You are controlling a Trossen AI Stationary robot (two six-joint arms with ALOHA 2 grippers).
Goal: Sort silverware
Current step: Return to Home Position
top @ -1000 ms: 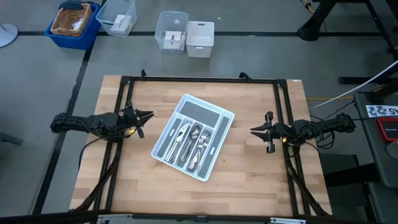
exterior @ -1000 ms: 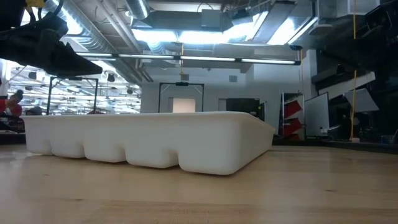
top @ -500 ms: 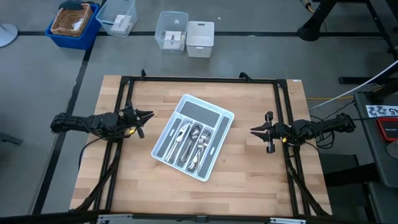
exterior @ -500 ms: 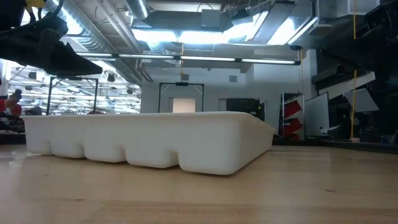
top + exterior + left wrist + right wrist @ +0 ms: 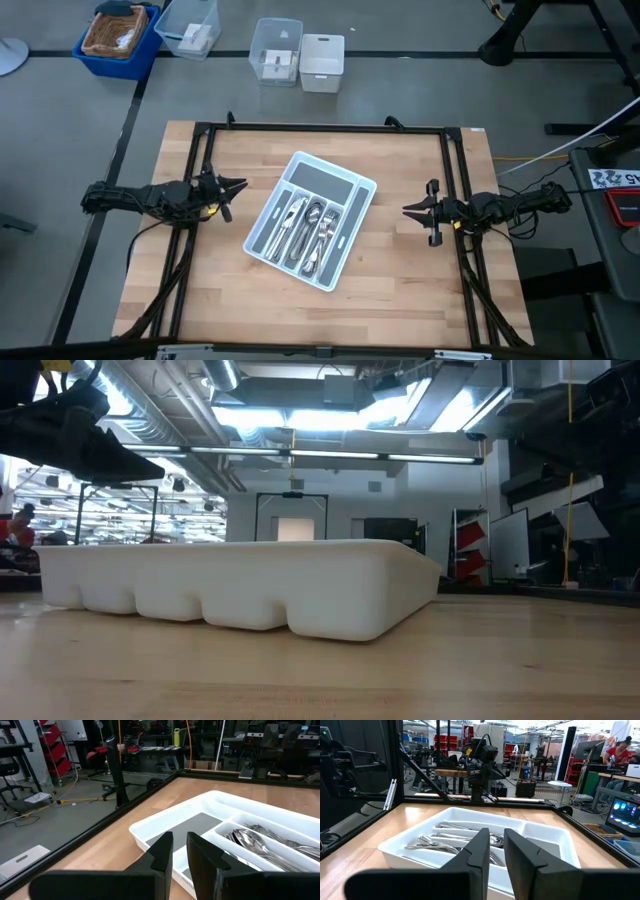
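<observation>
A light grey cutlery tray (image 5: 345, 172) lies slantwise on the middle of the wooden table; the low view shows its side (image 5: 240, 585). The silverware (image 5: 308, 228) lies inside it, in the middle compartments, also seen as silverware (image 5: 260, 845) and silverware (image 5: 450, 842). My left gripper (image 5: 238, 185) waits at the table's left edge, pointing at the tray, its fingers a narrow gap apart with nothing between them (image 5: 180, 836). My right gripper (image 5: 407, 210) waits at the right edge in the same way (image 5: 496, 832).
A black rail frame (image 5: 320, 128) runs around the tabletop. Beyond the far edge stand a blue basket (image 5: 118, 38), clear bins (image 5: 276, 50) and a white bin (image 5: 322, 62). Bare wood (image 5: 400, 290) lies around the tray on all sides.
</observation>
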